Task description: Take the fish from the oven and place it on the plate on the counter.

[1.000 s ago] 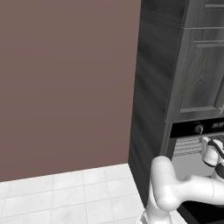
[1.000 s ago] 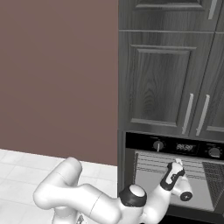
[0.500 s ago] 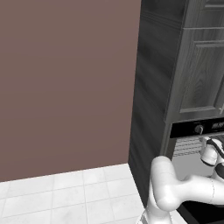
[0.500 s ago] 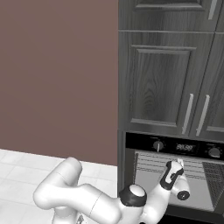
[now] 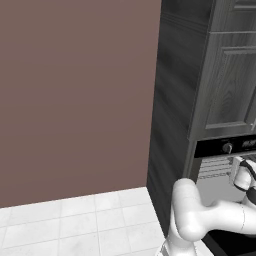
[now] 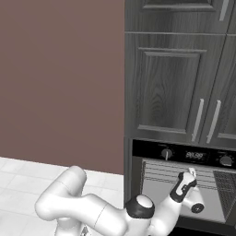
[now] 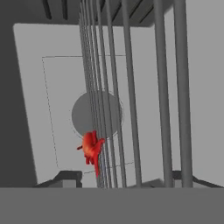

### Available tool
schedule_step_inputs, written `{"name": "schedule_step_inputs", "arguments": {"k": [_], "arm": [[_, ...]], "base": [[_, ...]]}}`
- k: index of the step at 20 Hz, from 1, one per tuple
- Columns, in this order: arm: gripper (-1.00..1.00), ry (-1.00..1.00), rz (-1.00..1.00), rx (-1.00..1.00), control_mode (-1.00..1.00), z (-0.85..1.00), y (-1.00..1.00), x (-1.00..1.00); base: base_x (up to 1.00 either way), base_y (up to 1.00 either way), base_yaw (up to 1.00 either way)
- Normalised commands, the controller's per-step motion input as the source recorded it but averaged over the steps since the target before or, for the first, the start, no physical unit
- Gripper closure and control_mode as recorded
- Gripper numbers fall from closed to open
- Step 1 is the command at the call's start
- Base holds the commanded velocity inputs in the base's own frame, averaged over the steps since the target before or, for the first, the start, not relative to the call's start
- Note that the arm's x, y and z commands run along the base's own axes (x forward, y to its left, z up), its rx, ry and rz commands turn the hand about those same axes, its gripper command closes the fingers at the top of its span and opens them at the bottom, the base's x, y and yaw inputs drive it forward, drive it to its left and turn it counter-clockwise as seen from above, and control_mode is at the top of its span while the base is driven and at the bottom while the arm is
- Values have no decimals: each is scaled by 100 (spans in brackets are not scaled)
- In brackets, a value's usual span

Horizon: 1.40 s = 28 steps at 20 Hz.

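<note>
Reaching into the open oven (image 6: 184,179) from below, white arm (image 6: 87,207) bent low in the right base view, wrist and hand lifted in front of the pale cavity and its grey wire racks (image 6: 161,171). Gripper (image 6: 191,173) seen from the side there, small against the racks, jaws too small to judge. In the left base view, gripper (image 5: 235,167) at the right edge, just under the black control panel (image 5: 225,146) with its round knob (image 5: 228,148). In the hand view, camera rolled so that the rack bars (image 7: 127,87) run from top to bottom, a tight bundle of thin bars at the middle and 3 thicker ones to the right. Fish (image 7: 92,148) small and red-orange, lying against the left side of the bundled bars, in front of the pale back wall and overlapping the lower edge of the round grey disc (image 7: 97,114) on that wall. 2 dark finger tips (image 7: 68,178) low in the frame, one at the left below the fish and one at the right, set well apart, rack bars between them; fish apart from both tips, not gripped. Dark grey wood-grain cabinets (image 6: 170,83) above the oven, brown wall (image 5: 75,90) to the left, white tiled floor (image 5: 75,220) beneath.
</note>
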Motion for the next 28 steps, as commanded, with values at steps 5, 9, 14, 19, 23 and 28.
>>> {"name": "schedule_step_inputs", "arguments": {"k": [5,9,14,19,23,28], "arm": [[100,-4,6,2,-100,-34,3,0],[100,0,0,0,-100,-36,6,0],[100,1,0,0,-100,-37,1,-1],[100,5,1,0,-100,-33,0,-14],[100,5,2,0,-100,-39,0,-34],[100,1,4,0,-100,-52,0,-57]], "base": [[0,0,0],[0,0,0],[0,0,0],[0,0,0],[0,0,0],[0,0,0]]}}
